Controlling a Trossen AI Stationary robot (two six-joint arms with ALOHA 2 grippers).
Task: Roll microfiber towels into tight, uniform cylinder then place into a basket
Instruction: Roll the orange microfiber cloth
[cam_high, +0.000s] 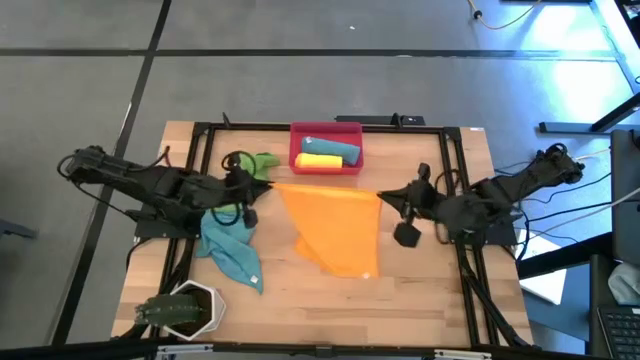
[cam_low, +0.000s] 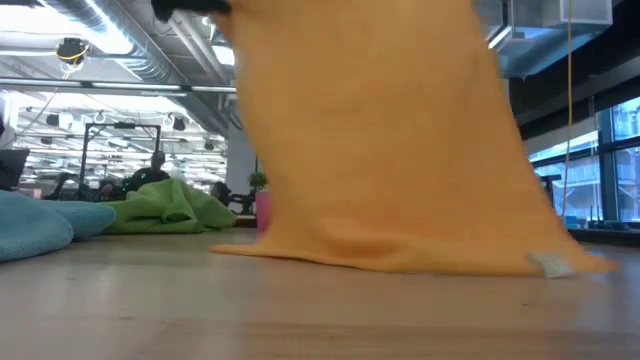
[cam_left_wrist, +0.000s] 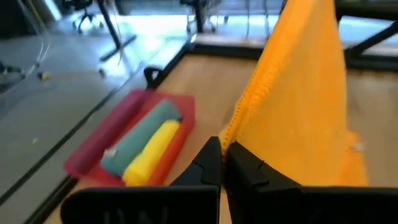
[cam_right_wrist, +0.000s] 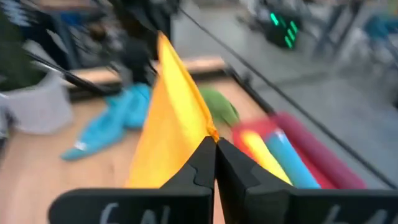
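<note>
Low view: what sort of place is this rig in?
Probably an open lab or industrial-style workspace: exposed ceiling ducts, metal frames and dark equipment behind the wooden table, with tall windows at right.

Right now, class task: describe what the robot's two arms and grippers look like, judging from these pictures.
Both arms are dark, nearly black, jointed links with thin black cables looping beside them. The left gripper and right gripper each end in two matte black, flat-sided fingers that taper toward the tip. Faint pale lettering marks the right gripper's body in its wrist view; it is too blurred to read.
</note>
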